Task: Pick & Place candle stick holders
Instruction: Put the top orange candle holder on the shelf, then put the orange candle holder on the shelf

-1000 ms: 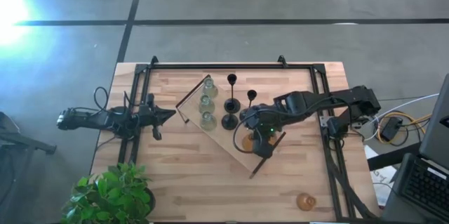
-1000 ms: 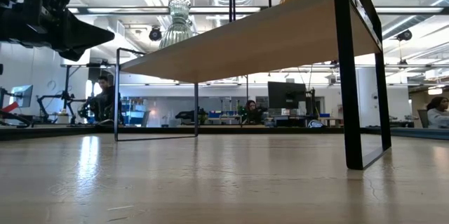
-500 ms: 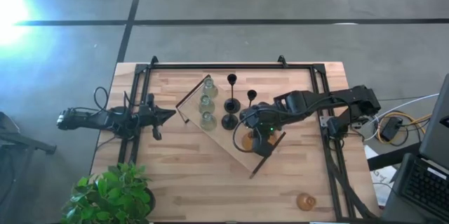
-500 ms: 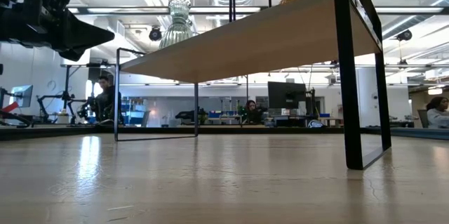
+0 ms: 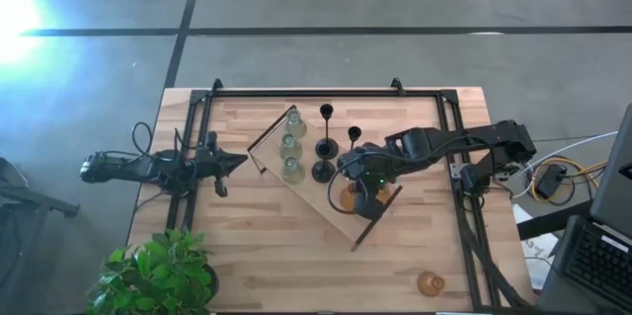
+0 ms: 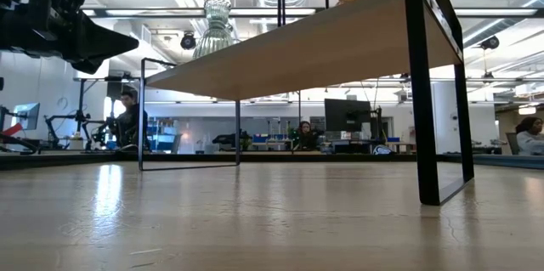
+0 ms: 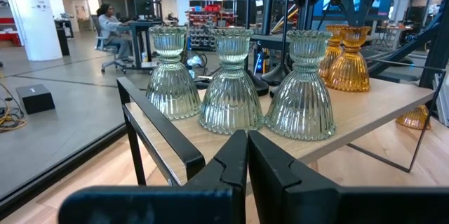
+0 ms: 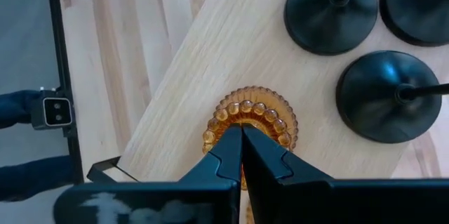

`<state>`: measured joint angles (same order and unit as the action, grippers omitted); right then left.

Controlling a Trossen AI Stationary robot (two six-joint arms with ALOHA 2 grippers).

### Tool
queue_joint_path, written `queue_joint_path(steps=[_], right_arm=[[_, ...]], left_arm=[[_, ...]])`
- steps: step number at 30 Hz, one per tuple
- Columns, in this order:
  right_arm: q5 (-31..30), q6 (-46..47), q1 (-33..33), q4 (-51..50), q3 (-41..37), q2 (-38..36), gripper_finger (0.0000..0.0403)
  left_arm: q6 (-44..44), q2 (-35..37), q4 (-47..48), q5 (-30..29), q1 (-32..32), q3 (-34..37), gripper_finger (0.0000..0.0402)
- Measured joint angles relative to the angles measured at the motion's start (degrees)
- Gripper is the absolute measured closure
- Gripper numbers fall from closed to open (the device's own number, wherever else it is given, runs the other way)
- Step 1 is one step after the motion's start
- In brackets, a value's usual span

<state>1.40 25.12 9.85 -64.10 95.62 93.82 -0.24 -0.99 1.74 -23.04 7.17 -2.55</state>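
Altogether 3 green holders (image 7: 231, 83), 3 black holders (image 8: 382, 94), 3 amber holders (image 8: 250, 124).

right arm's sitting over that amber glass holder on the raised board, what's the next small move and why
Probably open the right gripper a little and lower it onto the holder. Its fingers are shut above the beaded rim of the bulbous amber glass candle holder, which stands on the pale wooden board. One amber holder sits on the table, likely next.

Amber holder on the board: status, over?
Right gripper shut just above amber holder, over the wooden board. Left gripper shut, empty, waiting beside the board. Black holders stand close by.
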Motion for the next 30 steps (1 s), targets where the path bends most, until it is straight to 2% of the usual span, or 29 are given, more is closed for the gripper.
queue_joint_path(steps=[24, 30], right_arm=[[-1.8, 0.9, 0.7, -0.7, 0.8, -2.2, 0.0395], [-6.6, 1.0, 3.6, -3.8, 5.5, -2.7, 0.0395]], left_arm=[[0.0, 0.0, 0.0, 0.0, 0.0, 0.0, 0.0383], [0.0, 0.0, 0.0, 0.0, 0.0, 0.0, 0.0383]])
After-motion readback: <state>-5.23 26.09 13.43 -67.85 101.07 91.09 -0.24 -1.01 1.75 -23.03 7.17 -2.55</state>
